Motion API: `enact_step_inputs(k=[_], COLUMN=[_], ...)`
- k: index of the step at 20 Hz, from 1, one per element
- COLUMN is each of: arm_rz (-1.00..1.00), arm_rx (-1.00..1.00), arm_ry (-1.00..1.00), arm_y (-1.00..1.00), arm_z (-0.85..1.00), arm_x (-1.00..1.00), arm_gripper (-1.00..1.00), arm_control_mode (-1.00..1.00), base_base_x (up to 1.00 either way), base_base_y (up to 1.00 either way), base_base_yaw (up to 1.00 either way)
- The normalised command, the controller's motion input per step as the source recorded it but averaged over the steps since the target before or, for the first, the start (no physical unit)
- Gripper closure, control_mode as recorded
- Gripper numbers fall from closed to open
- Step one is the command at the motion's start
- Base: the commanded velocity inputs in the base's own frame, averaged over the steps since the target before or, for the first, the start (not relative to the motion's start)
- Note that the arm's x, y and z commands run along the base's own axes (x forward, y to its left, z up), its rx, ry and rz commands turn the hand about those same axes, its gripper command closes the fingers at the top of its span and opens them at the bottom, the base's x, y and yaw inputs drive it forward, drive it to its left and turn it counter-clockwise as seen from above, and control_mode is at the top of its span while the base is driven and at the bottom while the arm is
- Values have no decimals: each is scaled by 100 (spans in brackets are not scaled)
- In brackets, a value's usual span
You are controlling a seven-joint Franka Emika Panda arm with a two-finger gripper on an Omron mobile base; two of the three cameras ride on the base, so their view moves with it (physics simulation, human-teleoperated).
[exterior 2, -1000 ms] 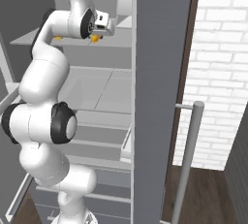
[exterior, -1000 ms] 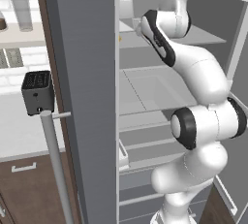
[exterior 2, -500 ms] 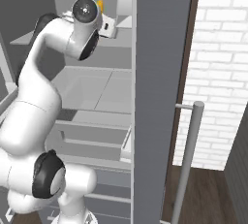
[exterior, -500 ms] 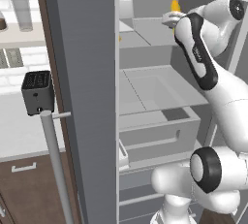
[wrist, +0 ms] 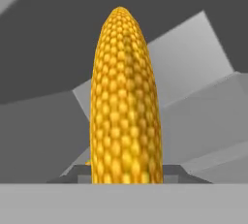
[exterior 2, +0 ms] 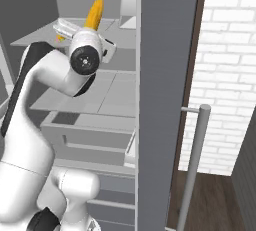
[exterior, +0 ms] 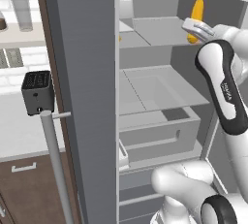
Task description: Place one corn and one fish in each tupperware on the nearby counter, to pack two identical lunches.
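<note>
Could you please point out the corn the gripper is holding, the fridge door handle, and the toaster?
corn (wrist: 125,102): hand view, middle of the cob.
fridge door handle (exterior 2: 194,165): right base view, middle of the upright bar.
toaster (exterior: 38,92): left base view, its dark front face.

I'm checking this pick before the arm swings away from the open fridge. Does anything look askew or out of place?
Nothing looks spilled or damaged. The corn stands upright out of the gripper, held near its middle with the jaws shut on it, lifted above the fridge shelf. A long cob could tilt, though it looks straight here.
</note>
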Motion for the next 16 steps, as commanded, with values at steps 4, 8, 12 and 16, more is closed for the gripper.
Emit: enact_step_inputs(k=[4, 8, 12, 16], arm_rz=[0, 0, 4, 2], arm_rx=[-15, -32, -40, -16], arm_ry=[26, 38, 66, 26], arm_y=[8, 23, 12, 0], arm_z=[-35, -88, -100, -63], arm_x=[-100, -100, -100, -31], arm_gripper=[100, 100, 100, 100], arm_control_mode=[-100, -100, -100, -100], base_base_x=[0, 0, 0, 0], base_base_y=[0, 0, 0, 0], base_base_yaw=[0, 0, 0, 0])
